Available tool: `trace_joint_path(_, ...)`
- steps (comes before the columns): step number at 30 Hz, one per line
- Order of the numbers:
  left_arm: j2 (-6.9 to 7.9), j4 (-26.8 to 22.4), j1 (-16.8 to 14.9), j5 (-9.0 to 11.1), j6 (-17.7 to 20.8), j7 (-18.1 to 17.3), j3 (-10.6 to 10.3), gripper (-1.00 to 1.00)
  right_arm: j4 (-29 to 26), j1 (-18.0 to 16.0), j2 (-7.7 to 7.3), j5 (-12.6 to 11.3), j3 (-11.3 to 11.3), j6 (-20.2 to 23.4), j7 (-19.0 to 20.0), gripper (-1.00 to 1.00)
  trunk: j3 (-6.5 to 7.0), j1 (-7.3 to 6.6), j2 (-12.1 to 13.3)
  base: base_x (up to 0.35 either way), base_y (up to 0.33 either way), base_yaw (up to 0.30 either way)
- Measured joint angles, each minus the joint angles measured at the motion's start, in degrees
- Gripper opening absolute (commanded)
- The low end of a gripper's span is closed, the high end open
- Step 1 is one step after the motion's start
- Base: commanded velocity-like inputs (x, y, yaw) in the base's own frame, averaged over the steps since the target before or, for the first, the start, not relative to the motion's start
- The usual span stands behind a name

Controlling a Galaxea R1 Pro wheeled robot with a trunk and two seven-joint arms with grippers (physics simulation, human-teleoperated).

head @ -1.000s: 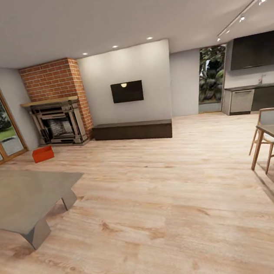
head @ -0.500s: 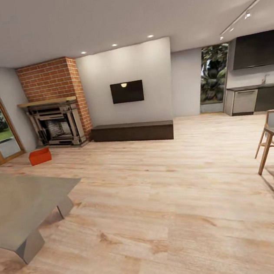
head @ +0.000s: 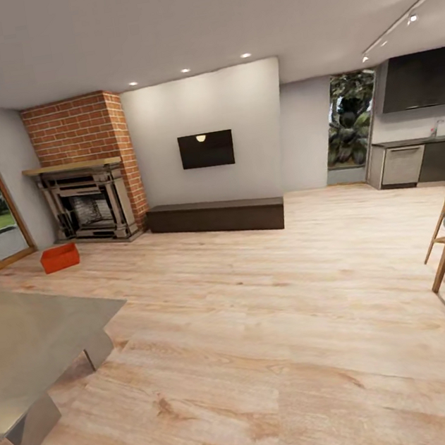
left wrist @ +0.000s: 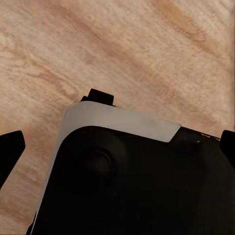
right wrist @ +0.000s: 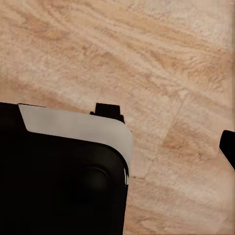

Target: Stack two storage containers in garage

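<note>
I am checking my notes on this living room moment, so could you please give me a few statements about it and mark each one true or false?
1. An orange bin sits on the wood floor in front of the fireplace. True.
2. The bin rests on top of the grey table. False: it is on the floor, beyond the table.
3. A dark screen hangs on the white wall above a long low dark bench. True.
4. The fireplace is set in a white tiled column. False: the column is red brick.
5. Both wrist views look down on grey concrete. False: they show light wood planks.
</note>
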Motion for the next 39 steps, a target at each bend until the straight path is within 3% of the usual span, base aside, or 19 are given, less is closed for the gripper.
trace_joint_path(39, 0.0, 0.0, 0.0, 0.0, -0.08, 0.0, 0.0, 1.0, 0.0, 0.0, 0.07, 0.0, 0.0, 0.0, 0.08, 1.0, 0.0, 0.0, 0.0, 0.323, 0.0, 0.0)
